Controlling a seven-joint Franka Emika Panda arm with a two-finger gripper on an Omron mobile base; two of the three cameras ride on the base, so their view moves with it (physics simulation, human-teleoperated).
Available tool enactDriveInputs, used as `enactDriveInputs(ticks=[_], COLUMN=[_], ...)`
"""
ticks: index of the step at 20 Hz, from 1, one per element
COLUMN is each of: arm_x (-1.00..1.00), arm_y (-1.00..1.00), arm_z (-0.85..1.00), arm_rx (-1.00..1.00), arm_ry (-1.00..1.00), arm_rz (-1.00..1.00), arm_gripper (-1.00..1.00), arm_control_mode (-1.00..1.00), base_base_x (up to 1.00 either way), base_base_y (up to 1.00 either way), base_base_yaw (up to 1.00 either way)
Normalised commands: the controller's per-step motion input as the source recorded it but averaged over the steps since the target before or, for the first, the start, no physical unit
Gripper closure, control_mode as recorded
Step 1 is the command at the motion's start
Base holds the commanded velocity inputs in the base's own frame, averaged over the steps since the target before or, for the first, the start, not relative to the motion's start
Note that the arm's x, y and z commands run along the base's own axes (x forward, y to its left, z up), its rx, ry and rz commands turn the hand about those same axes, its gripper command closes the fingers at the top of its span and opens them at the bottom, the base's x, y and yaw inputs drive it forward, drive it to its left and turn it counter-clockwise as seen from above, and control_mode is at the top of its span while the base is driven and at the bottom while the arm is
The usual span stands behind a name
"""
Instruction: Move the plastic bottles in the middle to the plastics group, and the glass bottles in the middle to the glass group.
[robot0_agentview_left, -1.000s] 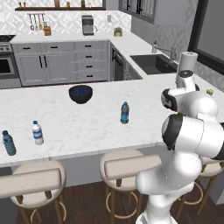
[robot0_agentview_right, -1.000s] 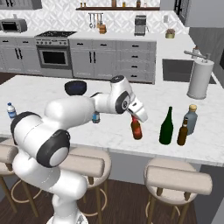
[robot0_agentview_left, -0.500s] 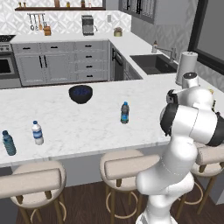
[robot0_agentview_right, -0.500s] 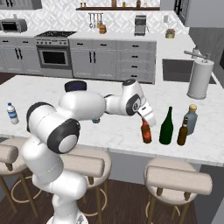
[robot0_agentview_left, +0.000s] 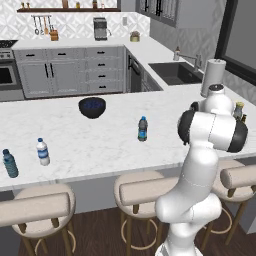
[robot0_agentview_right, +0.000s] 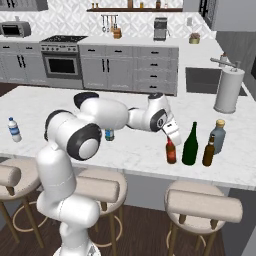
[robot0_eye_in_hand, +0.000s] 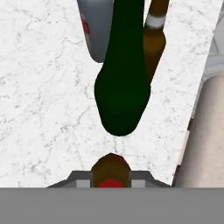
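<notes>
On the marble counter (robot0_agentview_right: 130, 150) near its front edge, the claw (robot0_agentview_right: 171, 136) is clamped on one red-capped brown bottle (robot0_agentview_right: 171, 151), standing just beside one green wine bottle (robot0_agentview_right: 190, 145), further right than a second ago. Beyond stand one amber bottle (robot0_agentview_right: 208, 151) and one grey-blue bottle (robot0_agentview_right: 217, 136). Three water bottles (blue caps): middle (robot0_agentview_left: 142, 129), two far left (robot0_agentview_left: 43, 152) (robot0_agentview_left: 9, 163).

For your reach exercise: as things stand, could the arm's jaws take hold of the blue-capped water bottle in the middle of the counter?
Probably not yet: the gripper is shut on the brown bottle beside the green wine bottle. The water bottle itself stands unobstructed.
</notes>
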Motion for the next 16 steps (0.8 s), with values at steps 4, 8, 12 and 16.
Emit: enactDriveInputs(ticks=[4, 8, 12, 16], arm_x=[0.30, 0.15, 0.09, -0.02], arm_y=[-0.30, -0.28, -0.12, -0.03], arm_z=[-0.15, -0.20, -0.22, -0.19], arm_rx=[0.04, 0.04, 0.10, 0.10], arm_ry=[0.00, 0.00, 0.00, 0.00], arm_rz=[-0.05, -0.04, -0.02, -0.05], arm_gripper=[1.00, 1.00, 1.00, 1.00], arm_control_mode=[-1.00, -1.00, -1.00, -1.00], base_base_x=[0.00, 0.00, 0.00, 0.00], base_base_y=[0.00, 0.00, 0.00, 0.00], base_base_yaw=[0.00, 0.00, 0.00, 0.00])
